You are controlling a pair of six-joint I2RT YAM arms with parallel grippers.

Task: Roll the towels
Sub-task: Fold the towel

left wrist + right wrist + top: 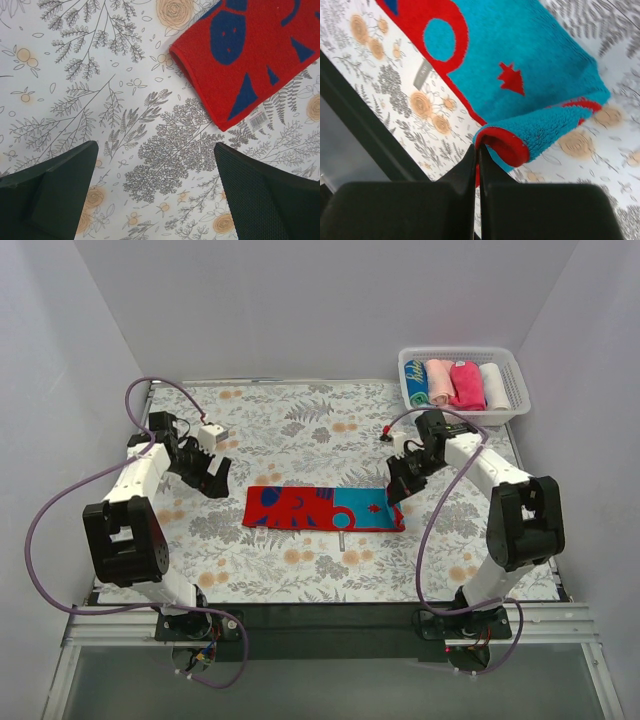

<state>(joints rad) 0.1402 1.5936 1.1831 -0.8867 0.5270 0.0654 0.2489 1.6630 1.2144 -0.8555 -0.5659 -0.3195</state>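
A red towel with blue marks and a teal right side (325,508) lies flat in the middle of the floral cloth. My right gripper (393,490) is shut on the towel's right edge; in the right wrist view the pinched red-and-teal edge (512,140) curls up and over from the closed jaws (478,148). My left gripper (215,483) is open and empty just left of the towel; the left wrist view shows its red left corner (240,55) ahead of the fingers (265,195). A hot-pink rolled towel (466,385) sits in the basket.
A white slotted basket (512,370) at the back right holds several rolled towels. The grey-and-orange floral table cloth (300,430) covers the table. The table's dark front edge (320,615) runs between the arm bases.
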